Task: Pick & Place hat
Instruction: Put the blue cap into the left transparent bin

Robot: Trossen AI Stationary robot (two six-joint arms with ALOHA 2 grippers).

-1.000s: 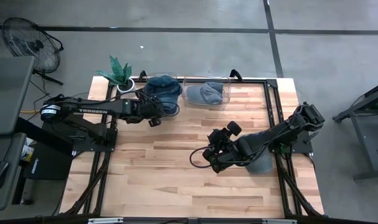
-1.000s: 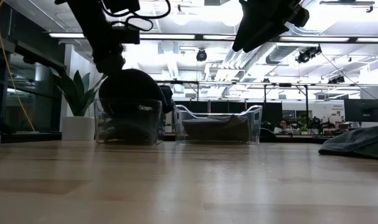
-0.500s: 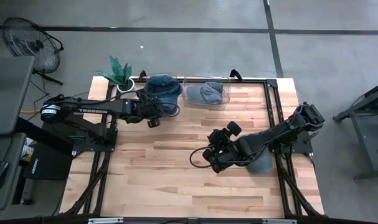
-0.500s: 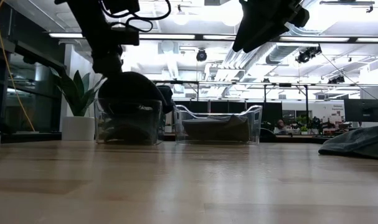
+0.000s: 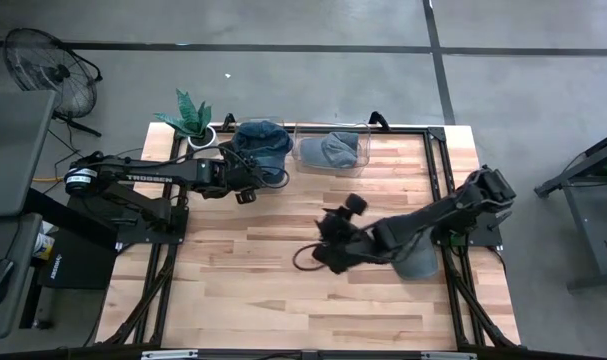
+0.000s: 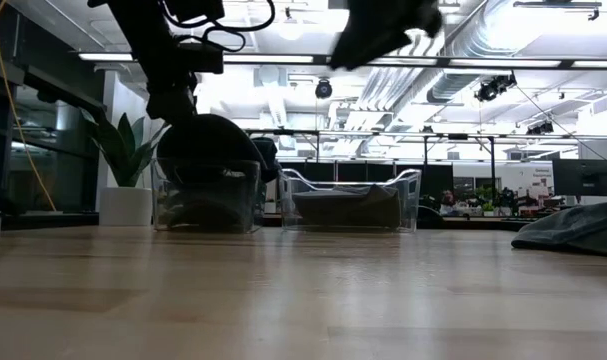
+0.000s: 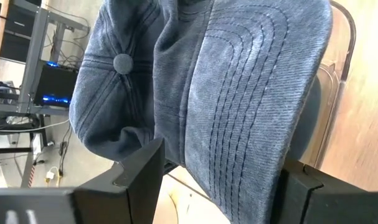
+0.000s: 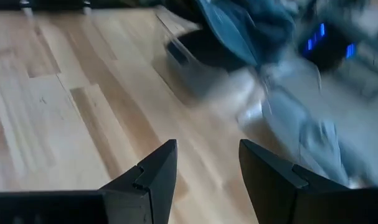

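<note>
1. Looking down from above, we see the left gripper (image 5: 251,182) at the left clear bin (image 5: 245,127) at the table's (image 5: 253,270) far edge, its jaws part open around the brim of a blue denim hat (image 5: 262,143) that sits in that bin.
2. Our left wrist view shows the hat (image 7: 201,87) between both dark fingers (image 7: 139,180).
3. We see a second hat (image 5: 335,150) in the right clear bin (image 5: 305,150).
4. Our right gripper (image 5: 321,250) hangs above the table's middle, jaws apart and holding nothing.
5. We note a grey hat (image 5: 419,262) under the right arm, and a potted plant (image 5: 191,118) beside the left bin.
</note>
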